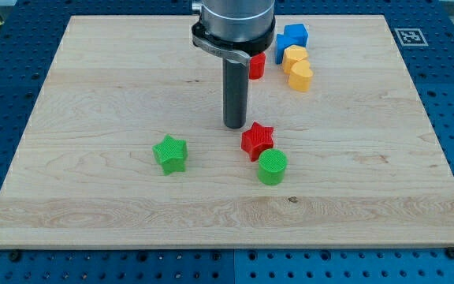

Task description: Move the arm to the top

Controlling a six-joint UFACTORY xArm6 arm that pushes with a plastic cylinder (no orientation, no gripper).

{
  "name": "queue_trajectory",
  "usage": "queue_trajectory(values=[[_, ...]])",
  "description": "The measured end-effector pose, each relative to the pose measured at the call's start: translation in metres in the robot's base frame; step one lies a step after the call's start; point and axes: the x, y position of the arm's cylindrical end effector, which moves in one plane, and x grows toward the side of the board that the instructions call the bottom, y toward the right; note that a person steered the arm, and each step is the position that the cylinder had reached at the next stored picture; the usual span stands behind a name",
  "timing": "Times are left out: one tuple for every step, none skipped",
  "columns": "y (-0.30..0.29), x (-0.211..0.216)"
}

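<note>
Blue pegboard all around, and sitting on it a pale wooden tabletop (93, 79) that carries everything. No gripper on this rig, so nothing to open or close; I just have a dark rod, and my tip (236, 126) is planted roughly mid-board, a bit toward the view's top from centre.

Closest neighbour is the red star (257, 140), just beside my tip toward the view's lower right. I can't tell if they're actually touching, but it looks like a sliver of gap. Right under the star, touching or nearly so, is the green cylinder (273, 167). The green star (170, 153) sits off to the view's left of those, well apart from my tip.

Up near the view's top there's a cluster: a red block (256, 66) half hidden behind the rod's housing (shape unclear), a blue cube with another blue block touching it, then a yellow block (294, 56) and a yellow heart (300, 77) stacked down from them in a tight column.

Since the job is only getting the arm to the top, my guess is that the straight path upward is mostly free, but that red block is close to the line. Drifting slightly left would probably avoid nudging it.
</note>
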Motion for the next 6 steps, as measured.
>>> queue_trajectory(values=[[-0.002, 0.000], [-0.012, -0.002], [-0.040, -0.027], [-0.078, -0.067], [-0.107, -0.126], [-0.103, -0.182]])
